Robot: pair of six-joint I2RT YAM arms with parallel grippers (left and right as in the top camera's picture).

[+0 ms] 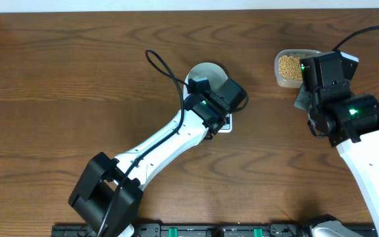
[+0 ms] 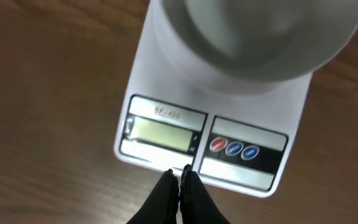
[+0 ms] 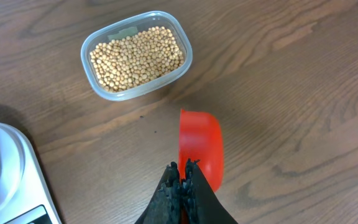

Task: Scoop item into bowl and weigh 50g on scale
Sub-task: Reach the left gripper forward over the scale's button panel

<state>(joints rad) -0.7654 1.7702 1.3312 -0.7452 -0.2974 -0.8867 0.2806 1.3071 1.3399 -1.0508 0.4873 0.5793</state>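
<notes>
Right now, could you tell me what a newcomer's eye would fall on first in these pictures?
The bright red plastic scoop stands out most, pinched in the right gripper just short of the clear plastic tub of pale-tan beans. Next comes the pale round bowl, seemingly empty, on the flat white digital scale, the shut left gripper at its display edge.

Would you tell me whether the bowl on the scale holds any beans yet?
Empty, as far as visible: the bowl shows a bare pale inside; the beans lie in the clear tub.
</notes>
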